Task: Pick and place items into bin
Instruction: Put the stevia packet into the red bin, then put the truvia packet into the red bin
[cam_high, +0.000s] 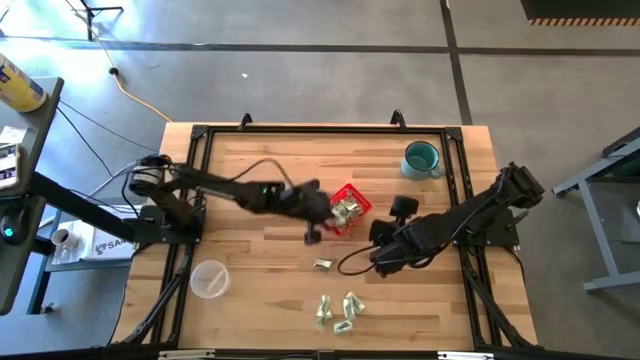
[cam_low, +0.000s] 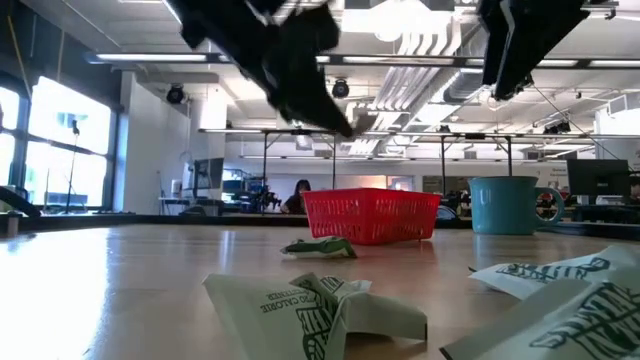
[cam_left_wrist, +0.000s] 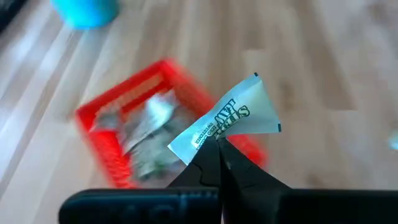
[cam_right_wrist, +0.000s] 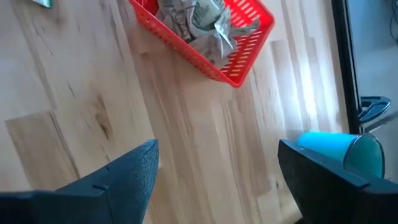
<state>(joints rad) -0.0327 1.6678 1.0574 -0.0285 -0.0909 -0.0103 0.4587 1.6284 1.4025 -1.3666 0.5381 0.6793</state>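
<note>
The bin, a red basket (cam_high: 352, 207), stands mid-table with several crinkled packets inside (cam_right_wrist: 202, 15). My left gripper (cam_left_wrist: 219, 147) hangs just left of the basket, above the table (cam_low: 340, 120), and is shut on one white-and-green packet (cam_left_wrist: 230, 118). My right gripper (cam_right_wrist: 217, 171) is open and holds nothing; it hangs over bare wood to the right of the basket (cam_high: 385, 252). One loose packet (cam_high: 323, 264) lies flat just in front of the basket, and several more (cam_high: 340, 310) lie near the front edge. My left gripper pinches the packet by its lower edge (cam_left_wrist: 214, 138) between the tips of its two fingers. The fingers come from the table's left, slanting down. The packet sticks out past the fingertips, lifted clear of the table, over the basket.
A teal mug (cam_high: 422, 160) stands at the far right, behind the basket. A clear plastic cup (cam_high: 210, 278) sits at the near left. Black rails (cam_high: 320, 128) frame the table top. Bare wood lies between the basket and the near packets.
</note>
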